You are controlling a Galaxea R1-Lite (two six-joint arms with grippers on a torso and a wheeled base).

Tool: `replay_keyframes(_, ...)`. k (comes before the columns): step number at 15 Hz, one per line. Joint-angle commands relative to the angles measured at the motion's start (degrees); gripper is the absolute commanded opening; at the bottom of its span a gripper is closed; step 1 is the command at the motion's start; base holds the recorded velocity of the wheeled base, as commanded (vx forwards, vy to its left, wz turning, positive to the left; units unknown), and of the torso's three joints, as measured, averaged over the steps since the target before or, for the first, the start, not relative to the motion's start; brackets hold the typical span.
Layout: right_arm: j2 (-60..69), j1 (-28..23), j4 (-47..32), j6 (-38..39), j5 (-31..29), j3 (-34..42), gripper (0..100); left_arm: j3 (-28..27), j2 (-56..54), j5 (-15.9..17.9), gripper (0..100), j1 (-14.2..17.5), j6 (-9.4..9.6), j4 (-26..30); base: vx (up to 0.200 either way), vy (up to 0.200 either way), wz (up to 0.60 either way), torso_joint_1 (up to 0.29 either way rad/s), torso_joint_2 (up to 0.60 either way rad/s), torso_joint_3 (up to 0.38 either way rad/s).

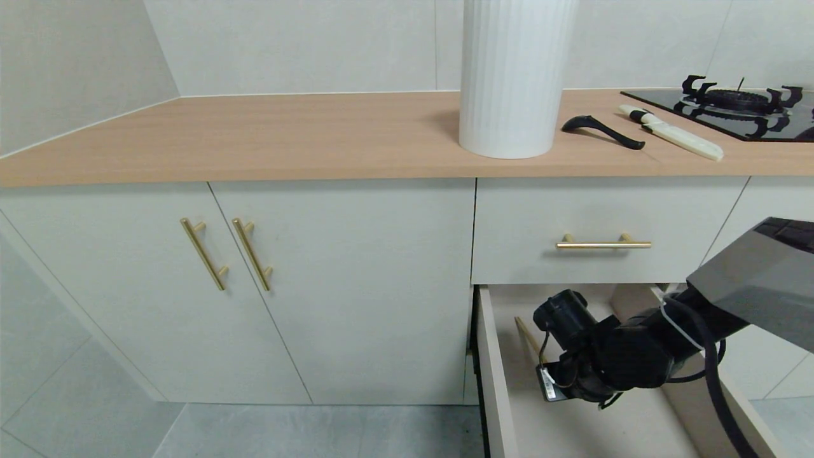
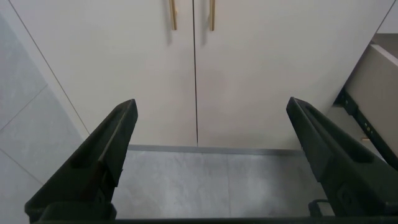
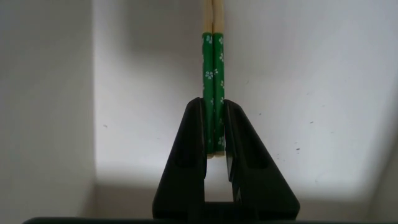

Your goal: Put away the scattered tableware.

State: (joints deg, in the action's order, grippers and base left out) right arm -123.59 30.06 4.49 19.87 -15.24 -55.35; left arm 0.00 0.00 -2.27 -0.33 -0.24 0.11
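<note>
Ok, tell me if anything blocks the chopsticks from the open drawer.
Nothing visible does. The right hand holds the chopsticks already inside the open drawer, over its bare floor.

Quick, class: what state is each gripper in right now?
Left gripper: open, holding nothing.
Right gripper: closed on a pair of chopsticks.

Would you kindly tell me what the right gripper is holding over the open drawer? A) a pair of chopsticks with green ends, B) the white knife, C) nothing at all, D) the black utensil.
A: in the right wrist view, the right gripper is shut on a pair of chopsticks with green patterned ends, above the floor of the open drawer.
</note>
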Motion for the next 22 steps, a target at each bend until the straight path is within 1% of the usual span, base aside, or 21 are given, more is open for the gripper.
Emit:
replay_keyframes(1,-2.7,0.5,0.2,0.1,0.0,-0.2,0,0.0,0.0,0.0,100,0.0,-0.02,0.0,0.0,0.0,0.0,0.0,0.0,0.0)
replay_keyframes(4,-7.8,0.7,5.9,0.0,-0.1,0.1,0,0.0,0.0,0.0,100,0.0,-0.02,0.1,0.0,0.0,0.0,0.0,0.0,0.0)
replay_keyframes(15,-8.9,0.7,6.4,0.0,-0.1,0.0,0,0.0,0.0,0.0,100,0.0,-0.02,0.0,0.0,0.0,0.0,0.0,0.0,0.0)
replay_keyframes(16,-8.9,0.7,6.3,-0.1,-0.1,0.0,100,0.0,0.0,0.0,100,0.0,-0.02,0.1,0.0,0.0,0.0,0.0,0.0,0.0)
replay_keyframes(22,-8.8,0.7,6.4,0.0,-0.1,-0.1,100,0.0,0.0,0.0,100,0.1,-0.02,0.1,0.0,0.0,0.0,0.0,0.0,0.0)
